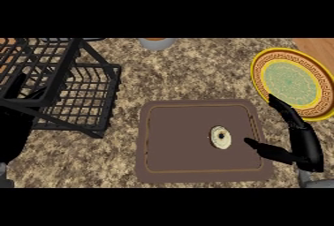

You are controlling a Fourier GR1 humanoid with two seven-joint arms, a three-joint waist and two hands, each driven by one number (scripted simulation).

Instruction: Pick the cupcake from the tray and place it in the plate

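Cupcake (220,137) is sitting on the brown tray (176,154), right of centre. Right hand (301,145) is hovering over the tray's right edge – fingers spread wide, thumb pointing at the cupcake w/o touching it, holding nothing. Plate (295,81) is lying beyond the hand, yellow rim, green middle. Left hand – partly showing at the far left edge. Black wire rack (62,84) is standing at far left.

- A kitchen, by the speckled stone counter (195,75) filling the frame
- Black wire dish rack (58,84) at upper left
- Gold-rimmed green plate (291,83) at upper right
- Brown serving tray (189,150) at lower centre
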